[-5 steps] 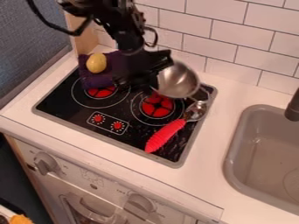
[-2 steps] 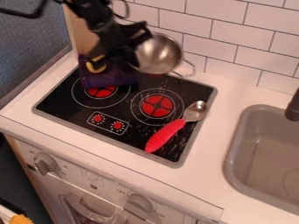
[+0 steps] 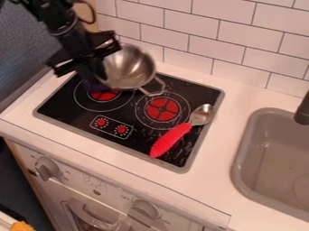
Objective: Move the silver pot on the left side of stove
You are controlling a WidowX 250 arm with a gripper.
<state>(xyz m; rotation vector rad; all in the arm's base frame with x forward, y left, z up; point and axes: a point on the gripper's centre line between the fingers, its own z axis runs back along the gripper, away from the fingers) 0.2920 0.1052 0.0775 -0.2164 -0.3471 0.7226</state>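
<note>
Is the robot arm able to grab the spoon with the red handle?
Probably not yet: its gripper seems busy holding the silver pot. Nothing covers the spoon, though, so the way looks free otherwise.

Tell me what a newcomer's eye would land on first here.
Probably the shiny silver pot, held tilted in the black hand over the left burner area of the stove. Next comes the spoon with the bright red handle, lying on the stove's right side, near the glowing-red right burner.

Tilted silver pot point(image 3: 128, 67) in end effector point(image 3: 96, 71), over stove's point(image 3: 69, 106) L side; spoon point(image 3: 172, 139) at R
</note>
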